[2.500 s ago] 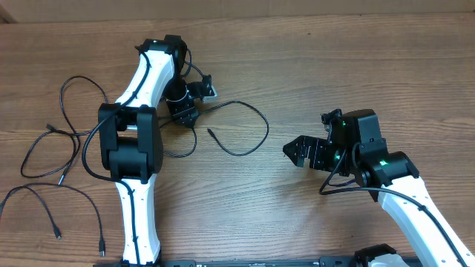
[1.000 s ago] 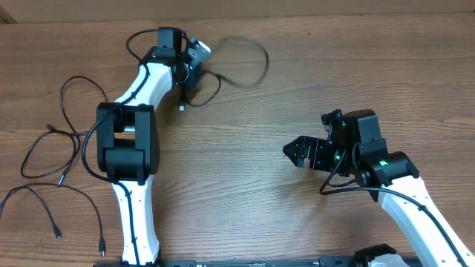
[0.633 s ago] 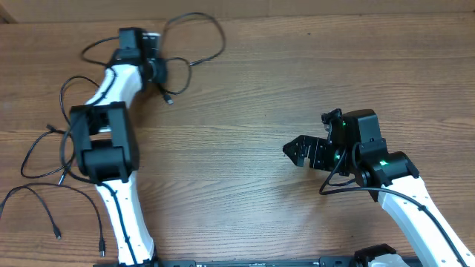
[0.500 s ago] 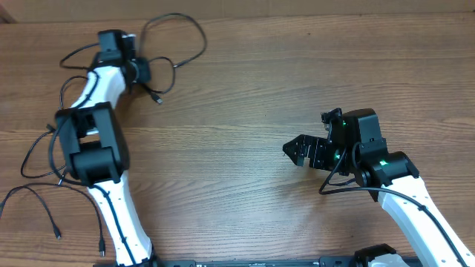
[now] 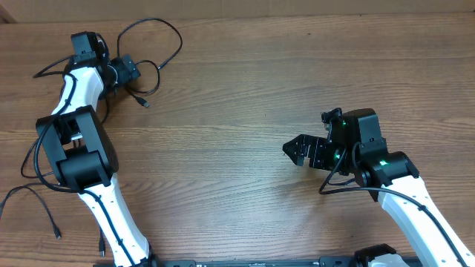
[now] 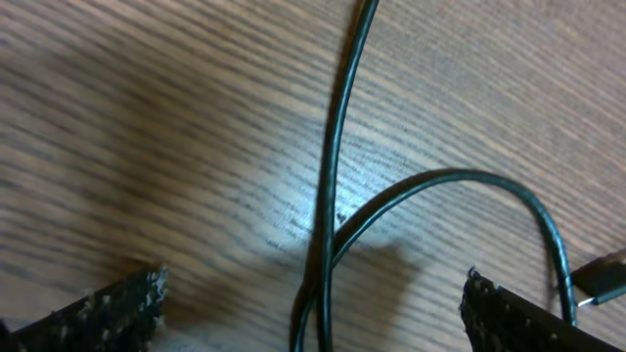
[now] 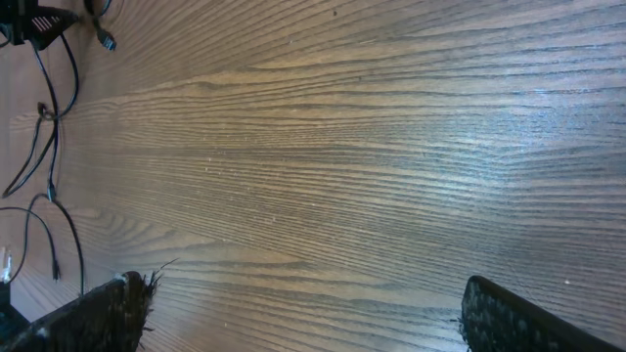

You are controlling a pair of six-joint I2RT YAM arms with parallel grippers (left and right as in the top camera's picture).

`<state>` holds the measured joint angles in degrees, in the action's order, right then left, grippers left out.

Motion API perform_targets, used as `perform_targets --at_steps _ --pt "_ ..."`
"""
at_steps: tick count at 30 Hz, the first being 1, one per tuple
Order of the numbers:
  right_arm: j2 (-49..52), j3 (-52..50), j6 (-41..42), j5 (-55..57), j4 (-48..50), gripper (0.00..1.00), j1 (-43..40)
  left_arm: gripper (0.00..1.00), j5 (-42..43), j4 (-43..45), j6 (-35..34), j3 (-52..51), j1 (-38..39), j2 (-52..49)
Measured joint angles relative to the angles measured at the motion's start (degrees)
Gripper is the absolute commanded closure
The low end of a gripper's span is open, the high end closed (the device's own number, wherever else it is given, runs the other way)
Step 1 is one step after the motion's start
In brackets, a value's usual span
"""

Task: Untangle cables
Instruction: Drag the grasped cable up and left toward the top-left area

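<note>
In the overhead view my left gripper (image 5: 130, 72) reaches into the table's far left corner. A thin black cable (image 5: 179, 38) loops out to its right, and its small plug end (image 5: 145, 103) lies on the wood. The left wrist view has my left gripper (image 6: 313, 315) open, fingers wide apart, with two strands of that cable (image 6: 335, 147) crossing between them, untouched. More cables (image 5: 46, 211) lie along the left edge, partly hidden by the left arm. My right gripper (image 5: 297, 152) hovers open at mid-right over bare wood, its fingers (image 7: 516, 315) holding nothing.
The left arm (image 5: 74, 152) stretches along the table's left side over the loose cords. Distant cables (image 7: 47, 108) show at the top left of the right wrist view. The table's far edge (image 5: 297, 15) runs just behind the looped cable.
The left arm swung from the table's upper middle to the far left corner, dragging the looped cable with it, then opened its jaws and let the cable go. The right arm stayed still.
</note>
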<state>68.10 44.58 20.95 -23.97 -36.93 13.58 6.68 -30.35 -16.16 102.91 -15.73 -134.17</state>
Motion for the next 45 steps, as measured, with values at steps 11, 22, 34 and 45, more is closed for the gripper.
perform_targets --at_steps 11,22,34,45 --pt "0.00 0.00 -1.46 2.49 0.02 0.00 0.00 0.00 0.68 -10.60 8.94 -3.21 -0.55 8.15" --pt "-4.04 11.76 -6.54 16.50 -11.26 0.00 -0.04 0.00 0.39 -29.68 16.92 -3.21 3.39 36.20" --pt "-9.70 21.64 -9.03 32.30 -18.73 0.00 -0.07 0.00 1.73 -41.62 17.22 -3.21 20.98 40.89" --pt "-8.02 21.64 -9.07 33.79 -21.20 0.00 -0.07 0.00 2.82 -38.82 16.33 -3.21 32.85 40.89"
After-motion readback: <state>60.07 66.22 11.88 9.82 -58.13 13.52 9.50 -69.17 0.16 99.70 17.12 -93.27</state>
